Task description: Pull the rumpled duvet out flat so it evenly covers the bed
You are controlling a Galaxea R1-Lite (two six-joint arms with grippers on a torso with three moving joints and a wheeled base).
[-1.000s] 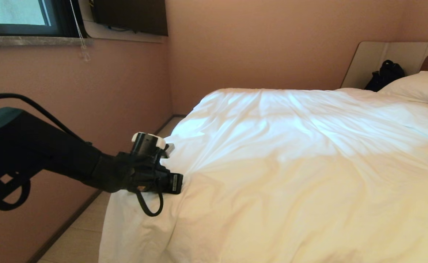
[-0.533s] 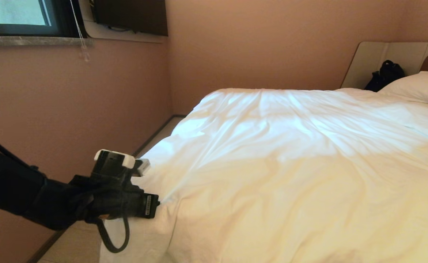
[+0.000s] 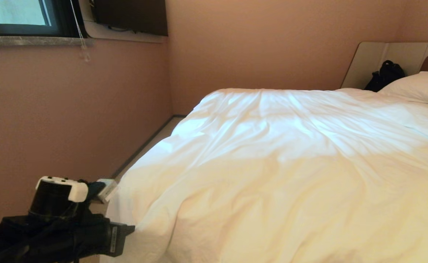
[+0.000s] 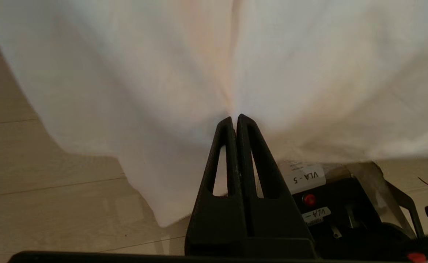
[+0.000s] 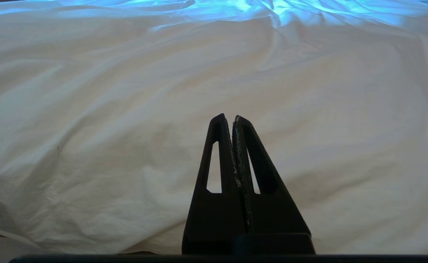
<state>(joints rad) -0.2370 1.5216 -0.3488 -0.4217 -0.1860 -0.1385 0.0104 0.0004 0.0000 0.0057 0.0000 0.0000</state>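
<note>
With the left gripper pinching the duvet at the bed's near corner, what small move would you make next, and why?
Probably let go. The left gripper, shut on the duvet, has drawn the corner out past the bed's edge, so the cloth hangs toward the floor. The top looks mostly spread, with only shallow creases, so pulling further would likely drag it off-centre. The right gripper rests shut over the duvet, holding nothing.
</note>
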